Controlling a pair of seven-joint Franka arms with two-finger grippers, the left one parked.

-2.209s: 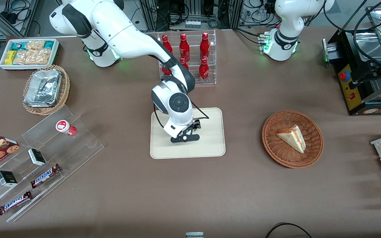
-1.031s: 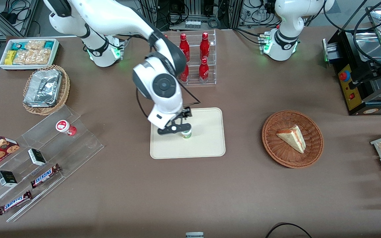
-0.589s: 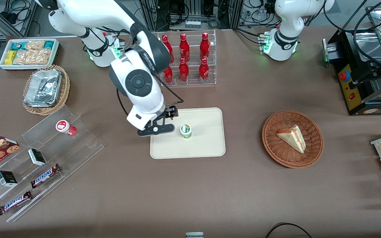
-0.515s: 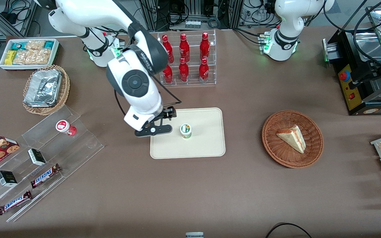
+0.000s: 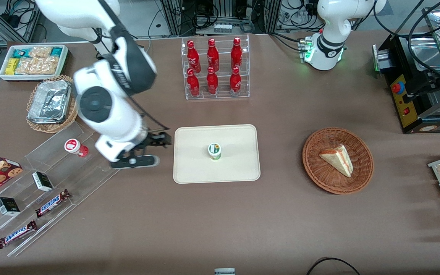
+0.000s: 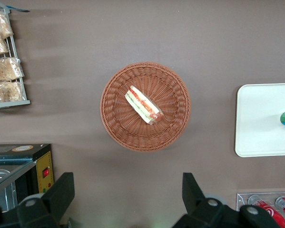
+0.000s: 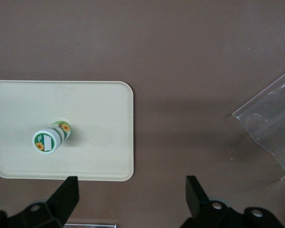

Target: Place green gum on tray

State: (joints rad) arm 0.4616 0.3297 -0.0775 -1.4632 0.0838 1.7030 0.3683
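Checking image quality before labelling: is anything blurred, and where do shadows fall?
Front view: the moving right arm looks motion-smeared; its gripper is open, over the table beside the tray. Right wrist view: the green gum is sharp, casting only a faint shadow on the tray.

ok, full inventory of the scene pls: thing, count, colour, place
green gum: 1, green, white lid, upright on tray
tray: 1, cream, mid-table
red gum: 1, red, on clear stepped stand
clear stepped stand: 1, transparent, working arm's end
Snickers bars: 2, brown, on stand
red bottles: 6, in clear rack
wicker basket: 1, brown, holds a sandwich
foil basket: 1, wicker with silver foil
snack bin: 1, white
gripper: 1, black, open, above the table between stand and tray
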